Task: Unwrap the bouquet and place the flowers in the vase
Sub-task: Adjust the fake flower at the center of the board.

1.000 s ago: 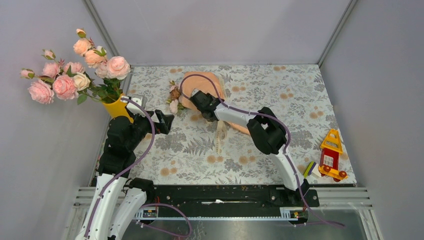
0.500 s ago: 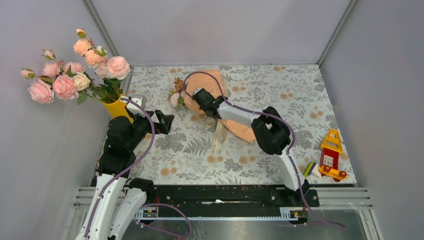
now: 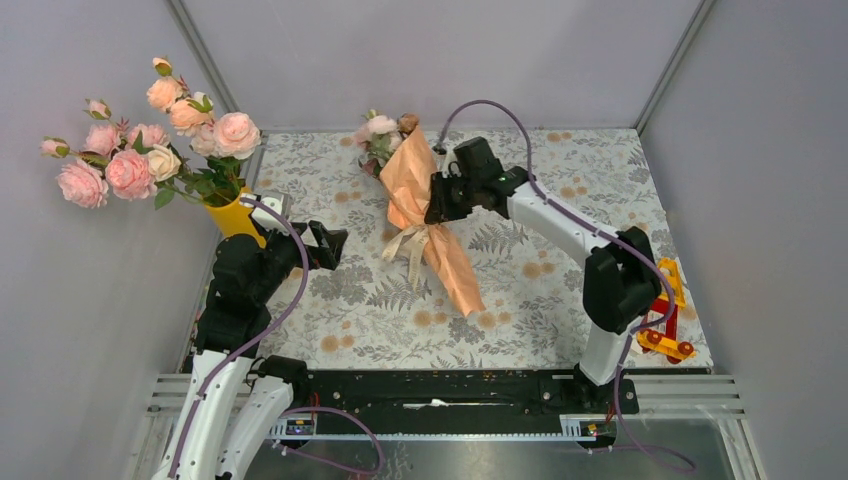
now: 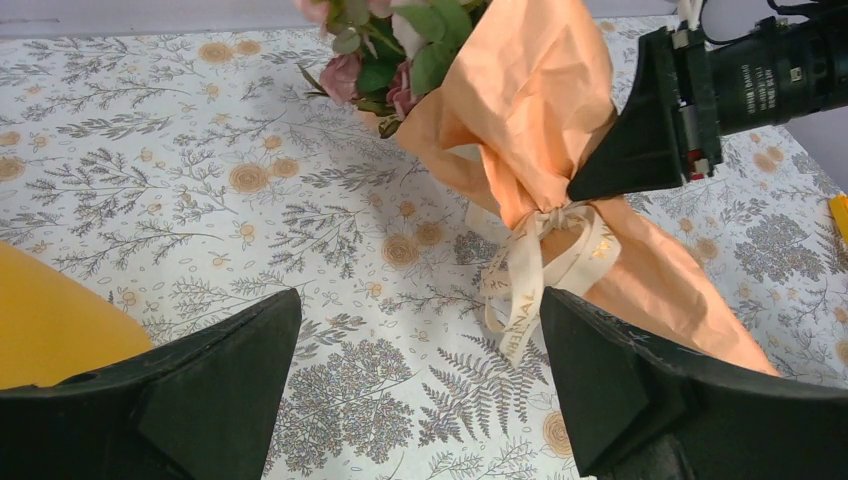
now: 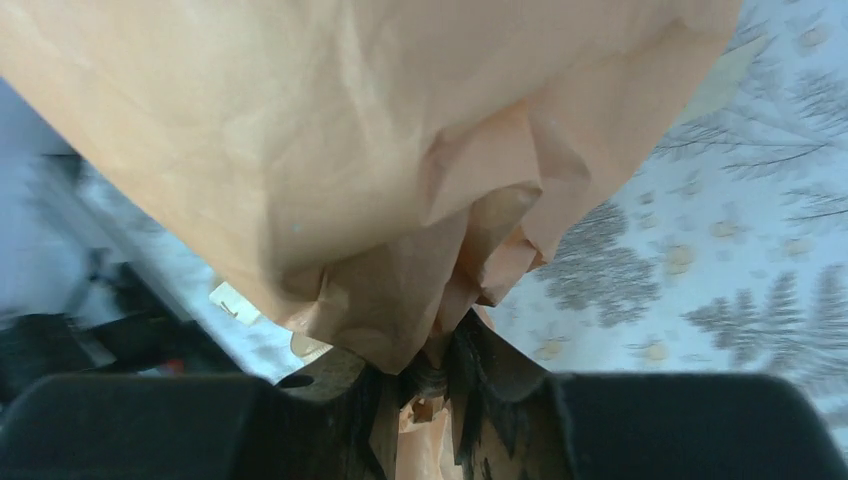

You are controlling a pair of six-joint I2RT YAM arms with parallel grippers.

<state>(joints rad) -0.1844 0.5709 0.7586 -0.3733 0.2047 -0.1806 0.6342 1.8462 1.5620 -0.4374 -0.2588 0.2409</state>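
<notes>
Right gripper (image 3: 437,206): jaws narrow, pinched on the crinkled paper of the bouquet (image 3: 432,215) just above the tie. The right wrist view shows paper bunched between the two fingers (image 5: 330,400).

One bouquet, one peach-orange paper cone. It is tilted, with the flower end up toward the far edge and the pointed tail toward the near right. Cannot tell if the tail touches the table (image 3: 560,330).

Flowers (image 3: 383,133): small pink and brownish heads with green leaves stick out of the cone top. At least three heads show; the stems are hidden in the paper.

One beige ribbon (image 4: 530,275) is knotted round the cone's waist, tails hanging loose.

Left gripper (image 4: 415,400): jaws wide apart, nothing between them. It is high over the table, pointing at the ribbon, apart from the bouquet.

One vase (image 3: 236,215), yellow, stands upright at the table's left edge, just beside the left gripper and well apart from the bouquet. Its mouth is taken up by one bunch of big roses (image 3: 150,140), pale pink and peach, about a dozen heads.

One toy (image 3: 663,310), red and yellow, sits at the right edge near the right arm's elbow.
</notes>
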